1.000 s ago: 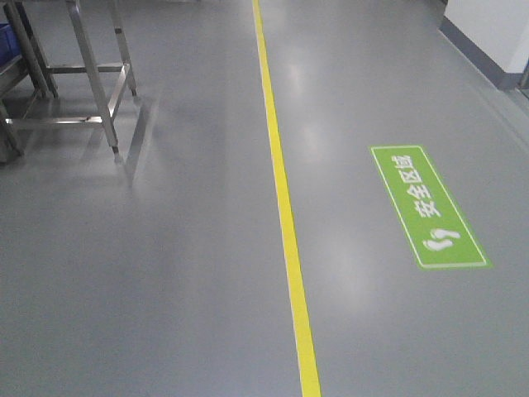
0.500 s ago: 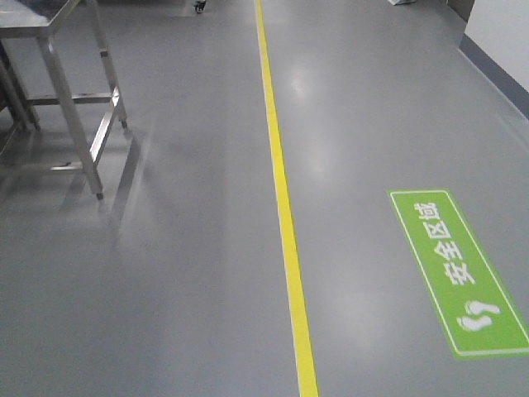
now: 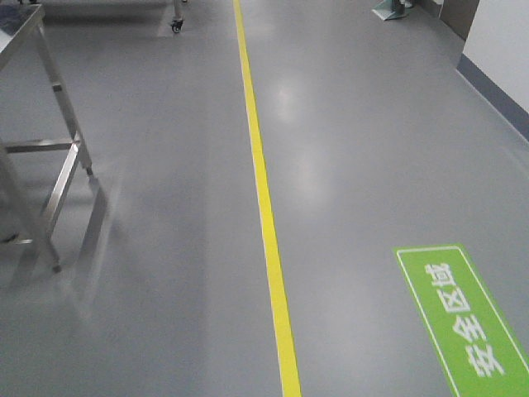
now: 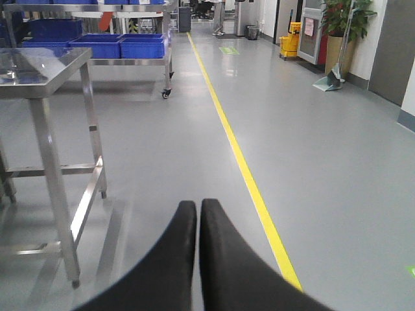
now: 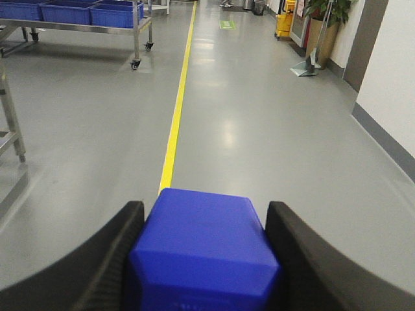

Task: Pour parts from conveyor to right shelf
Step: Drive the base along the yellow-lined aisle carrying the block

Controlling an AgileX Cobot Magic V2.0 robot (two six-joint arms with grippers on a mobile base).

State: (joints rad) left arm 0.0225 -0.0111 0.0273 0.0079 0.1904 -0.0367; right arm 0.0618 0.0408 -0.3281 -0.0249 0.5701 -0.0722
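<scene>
My right gripper (image 5: 204,223) is shut on a blue plastic bin (image 5: 206,243), held between its two black fingers (image 5: 104,259) above the grey floor. The parts inside the bin are hidden. My left gripper (image 4: 198,210) is shut and empty, its black fingers (image 4: 175,253) pressed together, pointing down the aisle. Blue bins (image 4: 123,45) stand on a wheeled steel rack at the far left; they also show in the right wrist view (image 5: 71,11). No conveyor or right shelf shows for sure. Neither gripper shows in the front view.
A steel table (image 4: 45,65) stands close on the left, its legs in the front view (image 3: 58,190). A yellow floor line (image 3: 264,207) runs down the aisle. A green floor sign (image 3: 463,322) lies right. A wall (image 5: 395,78), a yellow mop bucket (image 4: 294,39) and a plant (image 4: 340,26) stand far right.
The view has moved forward along the aisle: the green sign and the steel table legs have slid toward the bottom of the frame, and a caster and far objects have come into view.
</scene>
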